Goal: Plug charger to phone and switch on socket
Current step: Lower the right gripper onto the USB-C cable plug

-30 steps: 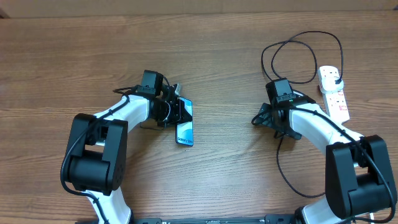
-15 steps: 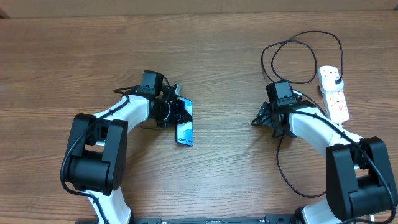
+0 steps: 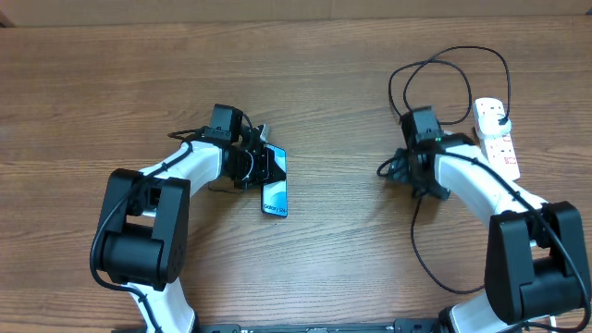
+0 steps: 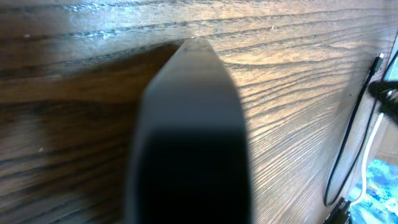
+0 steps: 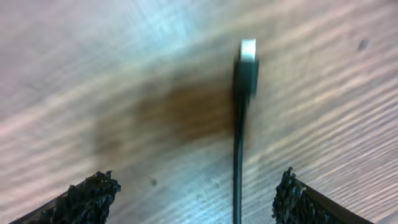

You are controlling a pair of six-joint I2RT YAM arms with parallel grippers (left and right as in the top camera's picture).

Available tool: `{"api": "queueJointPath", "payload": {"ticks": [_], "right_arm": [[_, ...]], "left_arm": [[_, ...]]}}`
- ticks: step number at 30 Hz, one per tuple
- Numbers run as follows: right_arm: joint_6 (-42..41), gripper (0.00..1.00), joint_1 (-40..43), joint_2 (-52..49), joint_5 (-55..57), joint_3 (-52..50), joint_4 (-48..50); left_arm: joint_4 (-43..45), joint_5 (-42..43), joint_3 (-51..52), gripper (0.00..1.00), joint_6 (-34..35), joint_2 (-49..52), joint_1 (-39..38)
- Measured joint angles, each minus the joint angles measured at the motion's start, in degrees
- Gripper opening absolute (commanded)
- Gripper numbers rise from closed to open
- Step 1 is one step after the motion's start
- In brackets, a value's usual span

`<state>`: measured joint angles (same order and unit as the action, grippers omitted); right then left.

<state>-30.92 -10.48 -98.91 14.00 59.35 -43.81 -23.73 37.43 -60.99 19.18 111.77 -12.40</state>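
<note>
Since a second ago the right arm (image 3: 472, 180) has shifted its wrist a little up the surface (image 3: 324, 74) toward the cable loop, and its fingers have narrowed slightly; the left arm (image 3: 185, 166) has not moved. Wood-grained, the surface carries everything. At its right edge lies the white socket (image 3: 495, 139), with a black plug (image 3: 500, 118) sitting in its upper end. The phone (image 3: 275, 185) is held tilted, screen up, left of centre, its upper end right at the left wrist. From the plug the charger (image 3: 444, 57) runs in a thin black loop across the upper right, then passes down beneath the right wrist. The left fingers (image 4: 189, 137) are closed on the phone, holding it between them. The right fingers (image 5: 93, 190) stand released, wide apart, with the cable running between them and gripping nothing. Beyond them the connector tip (image 5: 247, 53) rests on the wood.
</note>
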Motion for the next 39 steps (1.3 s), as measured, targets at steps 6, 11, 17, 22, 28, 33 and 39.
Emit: {"api": "queueJointPath", "payload": {"ticks": [6,11,17,22,28,33,39], "right_arm": [[0.74,0.8,1.92,-0.04,1.44,1.07,-2.14],[0.98,0.73,6.51,-0.04,1.53,0.85,0.83],[2.6,0.64,10.01,-0.5,-2.45,0.24,3.06],[3.65,0.59,9.64,-3.1,-4.92,0.24,4.0],[4.28,0.34,9.6,-5.16,-6.05,0.33,5.11],[4.15,0.31,9.33,-5.2,-6.32,0.33,5.18],[4.22,0.39,9.35,-5.2,-6.1,0.33,5.46]], "left_arm": [[0.0,0.0,0.0,0.04,0.0,0.0,0.0],[0.02,-0.02,0.0,0.04,0.0,0.0,0.0],[0.02,-0.02,0.0,0.04,0.0,0.0,0.0],[0.04,-0.02,0.0,0.04,0.0,0.0,0.0],[0.04,-0.04,0.0,0.04,0.0,0.0,0.0],[0.11,-0.04,0.0,0.04,0.0,0.0,0.0],[0.17,-0.04,0.0,0.04,0.0,0.0,0.0]]}}
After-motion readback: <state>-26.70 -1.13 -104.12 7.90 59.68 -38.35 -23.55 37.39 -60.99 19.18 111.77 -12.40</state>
